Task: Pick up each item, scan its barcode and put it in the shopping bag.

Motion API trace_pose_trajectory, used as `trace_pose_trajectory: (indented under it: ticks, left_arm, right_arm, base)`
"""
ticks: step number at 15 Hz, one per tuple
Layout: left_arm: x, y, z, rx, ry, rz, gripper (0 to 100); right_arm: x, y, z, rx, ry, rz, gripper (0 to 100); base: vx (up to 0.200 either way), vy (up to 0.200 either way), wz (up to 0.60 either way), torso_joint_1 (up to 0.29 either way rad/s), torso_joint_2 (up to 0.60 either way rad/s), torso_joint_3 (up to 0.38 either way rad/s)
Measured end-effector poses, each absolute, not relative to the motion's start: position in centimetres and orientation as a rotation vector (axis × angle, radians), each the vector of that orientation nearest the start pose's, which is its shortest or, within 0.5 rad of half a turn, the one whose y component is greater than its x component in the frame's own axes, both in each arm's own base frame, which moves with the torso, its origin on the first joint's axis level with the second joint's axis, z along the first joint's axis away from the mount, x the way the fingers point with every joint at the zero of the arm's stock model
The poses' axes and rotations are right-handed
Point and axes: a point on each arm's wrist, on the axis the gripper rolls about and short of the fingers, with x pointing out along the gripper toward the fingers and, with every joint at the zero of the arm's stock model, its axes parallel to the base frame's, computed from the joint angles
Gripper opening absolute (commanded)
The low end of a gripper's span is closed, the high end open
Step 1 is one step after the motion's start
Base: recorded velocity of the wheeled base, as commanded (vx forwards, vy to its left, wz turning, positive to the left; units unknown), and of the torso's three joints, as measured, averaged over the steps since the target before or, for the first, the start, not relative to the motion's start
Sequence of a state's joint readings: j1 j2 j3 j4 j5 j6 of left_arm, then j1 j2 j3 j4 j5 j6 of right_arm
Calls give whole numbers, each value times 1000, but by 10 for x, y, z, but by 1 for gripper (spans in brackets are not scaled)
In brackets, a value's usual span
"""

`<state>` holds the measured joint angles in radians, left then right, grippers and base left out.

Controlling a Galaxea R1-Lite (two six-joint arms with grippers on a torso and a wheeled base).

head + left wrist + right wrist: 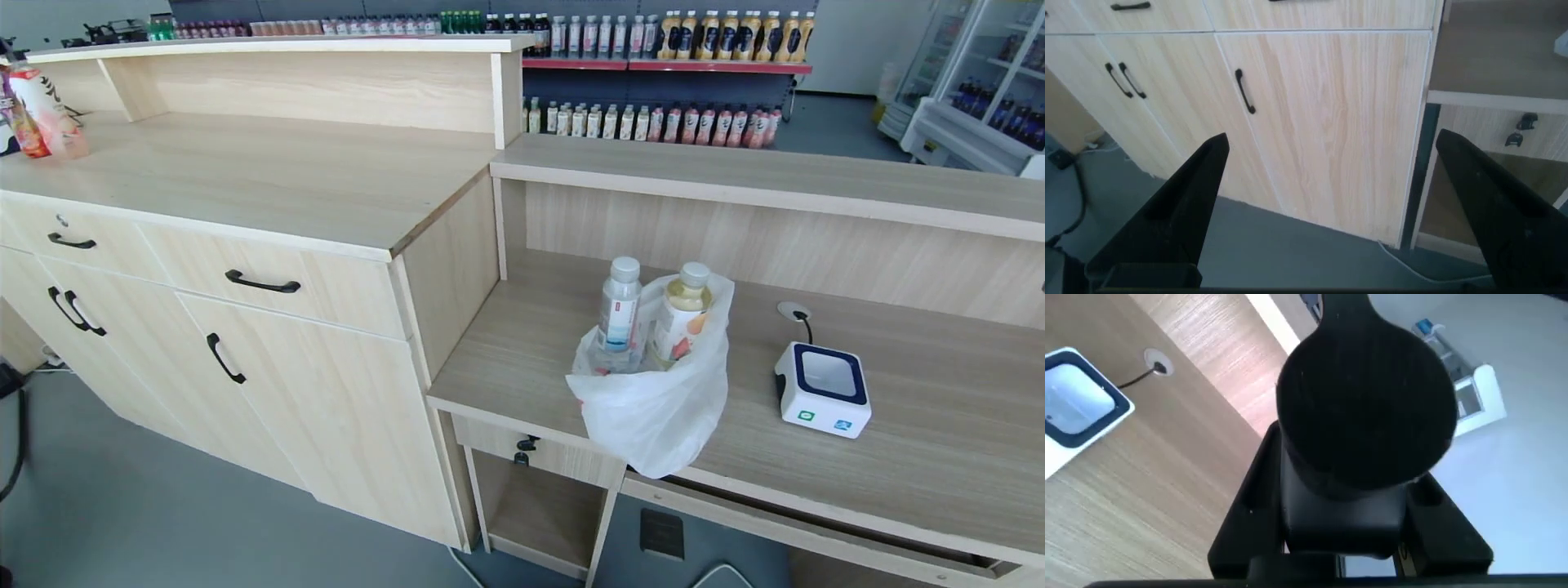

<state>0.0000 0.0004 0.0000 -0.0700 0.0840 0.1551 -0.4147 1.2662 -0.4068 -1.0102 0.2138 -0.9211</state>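
White shopping bag [653,412] holds two bottles [618,314] [682,322] beside one scanner [823,390]; left hand [1331,143] wide, right hand [1364,433] holding a black handheld scanner.

shopping bag [653,408] thin crinkled plastic | counter [939,408] matt wood-grain | scanner [823,392] likely glossy plastic

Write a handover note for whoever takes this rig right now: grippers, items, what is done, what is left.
Left gripper: open, empty, low in front of the cabinet doors.
Right gripper: partly closed, holding a black handheld scanner; above the lower counter, near the white scanner.
Shopping bag: overhanging the lower counter's front edge, left of the white scanner, holding a clear bottle and a yellow-drink bottle, both upright.
Done: those two bagged.
Left: the items on the raised counter, far left, probably to be scanned and bagged.
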Motion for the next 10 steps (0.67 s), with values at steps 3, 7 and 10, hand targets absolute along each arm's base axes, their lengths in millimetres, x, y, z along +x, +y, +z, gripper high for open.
trace_pose_trajectory:
  ticks: [3, 7, 10]
  left_arm:
    - [-23, 2, 83, 152, -64, 89, 100]
    - [-23, 2, 83, 152, -63, 89, 100]
    - [-23, 2, 83, 152, -63, 89, 100]
  right_arm:
    - [183, -73, 228, -405, 18, -219, 0]
    - [214, -85, 242, 273, 154, -236, 0]
    - [240, -97, 231, 589, 223, -116, 0]
  base:
    - [0, 0, 0, 0, 0, 0]
    - [0, 0, 0, 0, 0, 0]
    - [0, 0, 0, 0, 0, 0]
